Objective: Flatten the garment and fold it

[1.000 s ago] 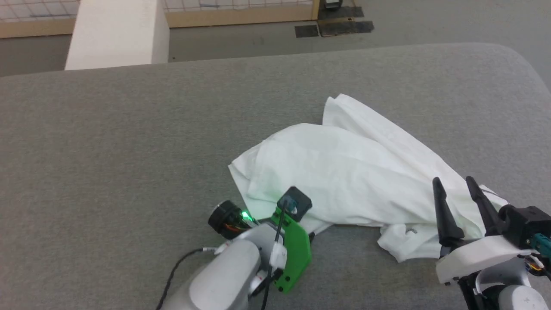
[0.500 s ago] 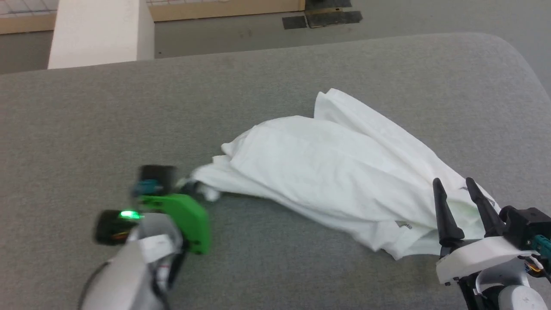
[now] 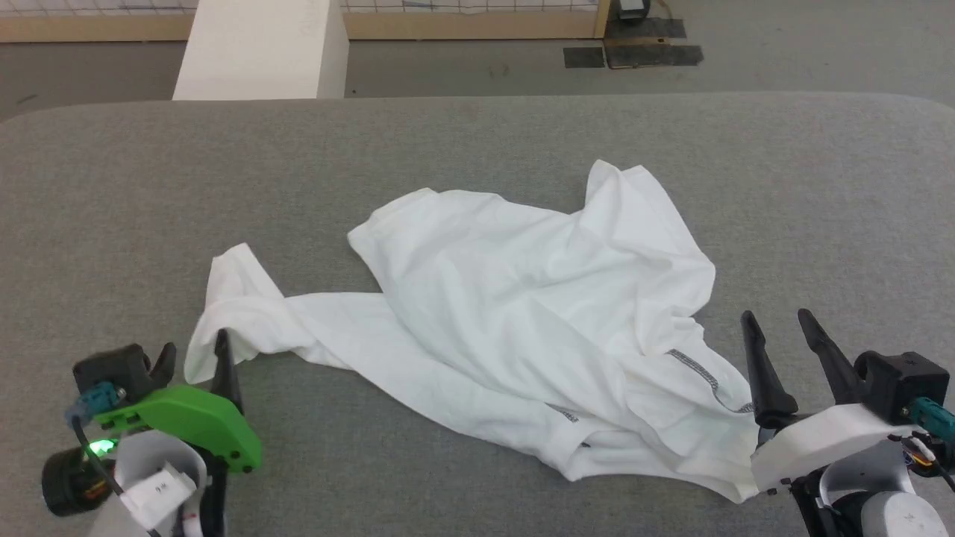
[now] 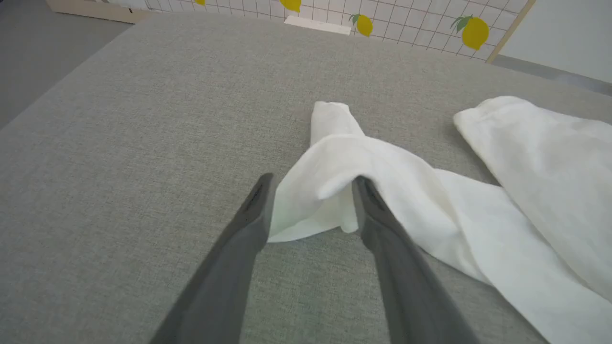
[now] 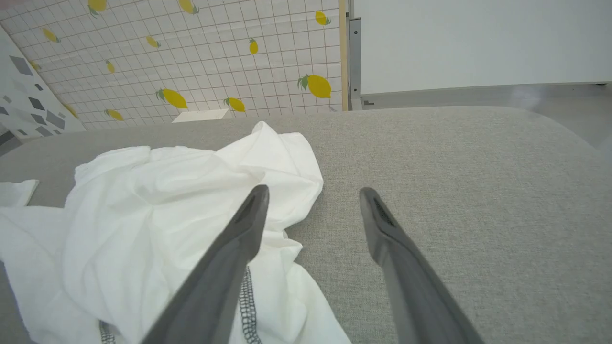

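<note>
The garment (image 3: 522,313), a white shirt with grey zigzag stitching near its right end, lies crumpled on the grey table, one sleeve stretched out to the left. My left gripper (image 3: 194,356) stands at the sleeve's end. In the left wrist view the left gripper (image 4: 313,181) is open, and the sleeve cuff (image 4: 330,138) bulges loosely between its spread fingertips. My right gripper (image 3: 776,319) is open at the shirt's lower right edge. Seen from the right wrist, the right gripper (image 5: 313,191) has its left finger over the garment (image 5: 167,200) and bare table between the tips.
The grey padded table (image 3: 477,142) stretches wide, with rounded far corners. Beyond its far edge stand a white box (image 3: 261,52) and dark floor mats (image 3: 634,52). A tiled wall panel with lemon prints (image 5: 191,48) rises behind the table.
My left gripper has drawn a sleeve out to the left and spread its fingers around it. The shirt now lies more spread out. The head camera has shifted; the right gripper holds its place.
</note>
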`<state>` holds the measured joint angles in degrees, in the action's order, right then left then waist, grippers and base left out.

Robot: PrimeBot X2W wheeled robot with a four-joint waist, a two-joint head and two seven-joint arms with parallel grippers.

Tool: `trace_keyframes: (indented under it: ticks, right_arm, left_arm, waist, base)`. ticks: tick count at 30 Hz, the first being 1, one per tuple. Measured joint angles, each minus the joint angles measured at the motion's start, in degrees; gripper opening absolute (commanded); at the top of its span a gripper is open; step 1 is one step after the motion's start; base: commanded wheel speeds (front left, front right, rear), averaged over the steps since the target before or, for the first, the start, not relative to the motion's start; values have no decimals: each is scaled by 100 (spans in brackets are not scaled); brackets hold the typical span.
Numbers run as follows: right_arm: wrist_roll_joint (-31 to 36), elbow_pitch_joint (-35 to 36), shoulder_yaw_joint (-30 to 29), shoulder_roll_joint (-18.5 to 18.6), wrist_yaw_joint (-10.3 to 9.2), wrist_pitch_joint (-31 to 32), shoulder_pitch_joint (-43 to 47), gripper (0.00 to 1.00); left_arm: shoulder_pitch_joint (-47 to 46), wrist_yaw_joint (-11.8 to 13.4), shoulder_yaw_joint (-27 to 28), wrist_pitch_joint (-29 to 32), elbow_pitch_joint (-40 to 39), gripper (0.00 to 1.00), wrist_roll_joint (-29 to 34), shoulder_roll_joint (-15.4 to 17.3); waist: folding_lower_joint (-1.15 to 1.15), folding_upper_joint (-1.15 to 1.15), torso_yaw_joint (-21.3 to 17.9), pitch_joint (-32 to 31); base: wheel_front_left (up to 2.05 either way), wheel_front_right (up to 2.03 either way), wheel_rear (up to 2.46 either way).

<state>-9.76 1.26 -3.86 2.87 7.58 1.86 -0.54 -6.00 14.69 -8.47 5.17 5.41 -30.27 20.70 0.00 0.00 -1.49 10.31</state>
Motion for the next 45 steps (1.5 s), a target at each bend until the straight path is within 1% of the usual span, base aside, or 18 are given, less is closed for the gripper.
trace_keyframes:
  ticks: [6,8,12,13,15,18,20,23,25,28,31,32,33,34,37,40,42,45]
  right_arm:
    - [56,32,89,1,0,118,7,100]
    - [78,69,168,3,0,186,10,100]
    - [133,112,308,-4,0,467,54,100]
    - [133,159,296,0,0,581,73,100]
    - [133,190,304,-2,0,626,74,100]
    - [133,226,313,-2,0,657,76,100]
    - [132,240,354,-2,0,676,76,100]
    - [121,253,390,-3,0,678,76,100]
    - [111,252,387,-2,0,678,76,100]
    - [88,238,408,-2,0,671,75,100]
    - [52,216,394,-2,0,646,73,100]
    - [42,211,393,-3,0,633,73,100]
    - [23,199,379,-2,0,617,73,100]
    - [12,188,365,-1,0,613,73,100]
    - [12,169,302,-1,0,570,74,100]
    - [12,160,220,1,0,569,80,100]
    - [12,160,202,2,0,569,80,100]
    - [12,162,202,-1,0,569,80,100]
  left_arm:
    - [263,99,4,-1318,-146,100,111,-538]
    - [326,49,-21,-1704,-126,100,140,-680]
    - [352,-135,-289,-1934,-13,100,433,-891]
    - [347,-400,-592,-1947,213,100,450,-1094]
    - [321,-524,-799,-1918,400,100,450,-1228]
    - [182,-658,-1100,-1468,692,100,333,-1458]
    - [5,-723,-1234,-1093,869,100,213,-1549]
    - [-324,-733,-1348,-514,1125,100,-30,-1628]
    - [-518,-725,-1390,-181,1259,100,-141,-1655]
    - [-720,-603,-1463,426,1503,100,-314,-1684]
    - [-807,-499,-1490,886,1590,100,-377,-1660]
    - [-821,-477,-1491,996,1591,47,-381,-1633]
    - [-826,-457,-1489,1065,1566,35,-391,-1601]
    - [-824,-456,-1480,1072,1523,0,-402,-1566]
    - [-803,-463,-1438,1026,1394,0,-409,-1470]
    - [-693,-447,-1348,826,1268,0,-412,-1426]
    - [-555,-381,-1212,675,1177,0,-446,-1381]
    - [-264,-141,-850,439,987,0,-464,-1141]
  waist:
    - [0,0,148,-112]
    - [0,0,203,-134]
    - [0,0,351,-163]
    - [0,0,471,-181]
    - [0,0,536,-193]
    - [0,0,596,-213]
    - [0,0,583,-213]
    - [0,0,513,-192]
    - [0,0,447,-172]
    - [0,0,311,-137]
    - [0,0,168,-107]
    - [0,0,126,-98]
    - [0,0,78,-87]
    - [0,0,36,-75]
    - [0,0,-18,-35]
    - [0,0,36,-23]
    - [0,0,102,-33]
    - [0,0,228,-70]
  base:
    - [0,0,0]
    - [0,0,0]
    - [0,0,0]
    - [0,0,0]
    - [0,0,0]
    - [0,0,0]
    - [0,0,0]
    - [0,0,0]
    - [0,0,0]
    - [0,0,0]
    - [0,0,0]
    - [0,0,0]
    - [0,0,0]
    - [0,0,0]
    - [0,0,0]
    - [0,0,0]
    - [0,0,0]
    - [0,0,0]
